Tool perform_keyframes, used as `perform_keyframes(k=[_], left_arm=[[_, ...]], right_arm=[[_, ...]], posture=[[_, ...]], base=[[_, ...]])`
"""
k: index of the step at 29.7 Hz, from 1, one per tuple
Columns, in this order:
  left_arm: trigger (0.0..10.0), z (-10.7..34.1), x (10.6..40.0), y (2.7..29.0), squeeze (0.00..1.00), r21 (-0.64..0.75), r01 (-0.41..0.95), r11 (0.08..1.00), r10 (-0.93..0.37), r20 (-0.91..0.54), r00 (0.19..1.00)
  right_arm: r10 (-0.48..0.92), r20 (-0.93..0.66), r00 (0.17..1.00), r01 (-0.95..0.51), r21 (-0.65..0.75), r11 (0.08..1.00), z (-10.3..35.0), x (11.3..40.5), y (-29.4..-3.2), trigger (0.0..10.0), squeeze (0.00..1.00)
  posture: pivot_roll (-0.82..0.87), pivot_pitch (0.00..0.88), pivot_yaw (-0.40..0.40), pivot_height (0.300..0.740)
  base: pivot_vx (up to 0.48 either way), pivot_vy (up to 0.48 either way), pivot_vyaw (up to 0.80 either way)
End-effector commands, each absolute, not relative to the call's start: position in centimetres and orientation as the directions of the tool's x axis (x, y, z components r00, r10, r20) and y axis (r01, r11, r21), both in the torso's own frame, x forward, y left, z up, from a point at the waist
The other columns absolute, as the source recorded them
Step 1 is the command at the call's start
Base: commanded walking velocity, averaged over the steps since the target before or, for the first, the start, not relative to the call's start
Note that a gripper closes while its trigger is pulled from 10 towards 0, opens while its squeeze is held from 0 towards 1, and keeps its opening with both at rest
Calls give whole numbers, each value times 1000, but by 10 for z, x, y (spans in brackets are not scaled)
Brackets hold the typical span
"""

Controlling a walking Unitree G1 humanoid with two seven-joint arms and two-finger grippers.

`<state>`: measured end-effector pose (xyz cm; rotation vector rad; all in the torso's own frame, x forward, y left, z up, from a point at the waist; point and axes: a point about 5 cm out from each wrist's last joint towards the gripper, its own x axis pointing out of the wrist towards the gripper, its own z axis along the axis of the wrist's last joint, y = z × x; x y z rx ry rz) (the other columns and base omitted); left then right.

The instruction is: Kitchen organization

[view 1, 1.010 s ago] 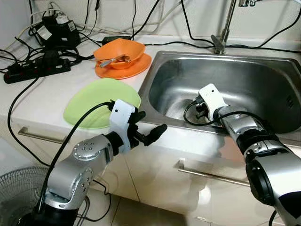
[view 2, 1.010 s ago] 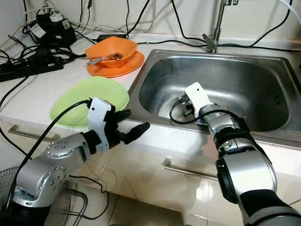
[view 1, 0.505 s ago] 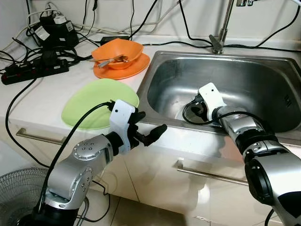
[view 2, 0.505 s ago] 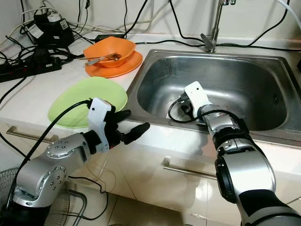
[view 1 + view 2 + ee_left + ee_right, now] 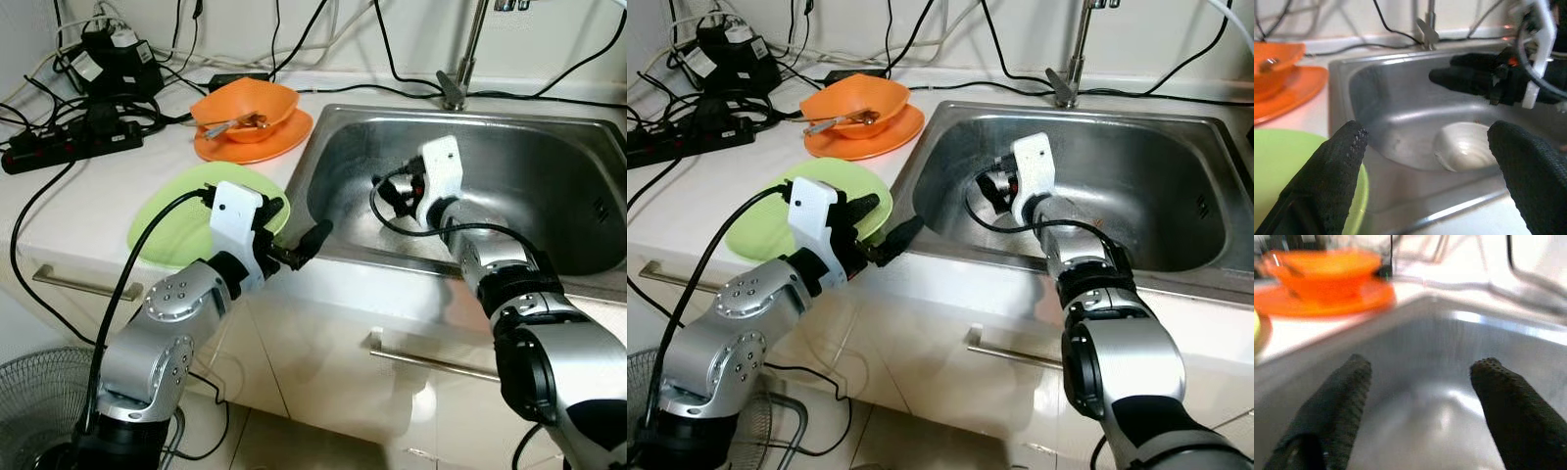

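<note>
Stainless steel, brushed and a bit smeary, made up the big rectangular sink (image 5: 549,166) set into a pale countertop (image 5: 88,206), with a chrome faucet (image 5: 460,69) at the far rim whose top was cut off by the frame. A white, round, bowl-like thing (image 5: 1464,147) sat at the bottom of the basin by the drain; too blurry to tell if it was a dish or the drain cup itself.

The right gripper (image 5: 991,188) hung inside the sink over its left half, black textured fingers (image 5: 1342,401) spread apart and holding nothing. The left gripper (image 5: 299,247) hovered at the near left corner of the sink, just past the edge of a lime green plate (image 5: 181,220), fingers also splayed wide and empty. That plate was flat, smooth and roughly oval, lying near the counter's front edge, partly hidden by the white wrist housing.

Farther back on the counter, an orange bowl (image 5: 250,103) with squarish corners sat on a matching orange plate (image 5: 265,147), a metal spoon (image 5: 235,125) resting in it. A tangle of black cables and a power strip (image 5: 73,147) filled the far left. A wire fan guard (image 5: 39,401) was cut off at the near left, on the floor.
</note>
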<state>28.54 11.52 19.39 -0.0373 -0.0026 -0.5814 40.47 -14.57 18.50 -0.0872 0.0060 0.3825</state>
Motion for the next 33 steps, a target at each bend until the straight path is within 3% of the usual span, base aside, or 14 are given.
perform_keyframes(k=[1,6,11,12,13,14,16,17,19,20,22,23,26,33], left_arm=[[10000,201,292,128,1000,-14,462,887,-461,53,886],[10000,208,300,151,1000,7,285,959,-284,113,952],[10000,211,303,182,1000,-2,55,998,-55,156,986],[10000,209,303,188,1000,-14,10,1000,-8,149,989],[10000,205,304,196,1000,-21,-50,999,52,127,991],[10000,202,304,202,973,-42,-89,995,93,110,990],[10000,195,304,210,714,-64,-142,988,147,72,987],[10000,195,304,210,714,-64,-142,988,147,72,987],[10000,190,304,216,369,-89,-182,979,187,50,981],[10000,188,305,220,110,-98,-207,973,212,43,976],[10000,186,305,223,110,-103,-223,969,228,40,973],[10000,186,304,227,0,-114,-247,962,252,39,967],[10000,179,305,236,0,-164,-304,939,305,-16,952],[10000,161,305,244,0,-233,-364,902,341,-135,930]], right_arm=[[366,77,928,-363,-49,931,200,405,-144,10000,1000],[355,194,915,-360,-9,933,214,400,-144,10000,1000],[454,225,862,-479,66,876,216,384,-137,10000,949],[485,220,847,-512,89,854,214,380,-135,10000,725],[524,214,824,-553,106,826,212,374,-133,10000,263],[561,206,802,-589,114,800,210,369,-131,10000,0],[611,194,768,-636,118,763,207,359,-128,10000,0],[611,194,768,-636,118,763,207,359,-128,10000,0],[649,183,738,-673,134,727,205,350,-126,10000,0],[682,173,711,-703,153,694,204,343,-124,10000,0],[704,167,690,-724,166,670,203,339,-122,10000,0],[724,160,671,-741,169,650,202,334,-122,10000,0],[787,113,606,-791,190,581,199,315,-120,10000,0],[826,64,560,-817,210,537,195,300,-117,10000,0]], posture=[[-9,27,90,740],[-16,22,89,740],[-20,20,93,740],[-23,19,96,740],[-26,19,98,740],[-26,19,98,740],[-30,19,100,740],[-30,19,100,740],[-32,19,101,740],[-35,20,103,740],[-36,20,104,740],[-38,22,105,740],[-40,25,107,740],[-43,30,113,740]], base=[[0,0,0],[0,0,0],[0,0,0],[0,0,0],[0,0,0],[0,0,0],[0,0,0],[0,0,0],[0,0,0],[0,0,0],[0,0,0],[0,0,0],[0,0,0],[0,0,0]])
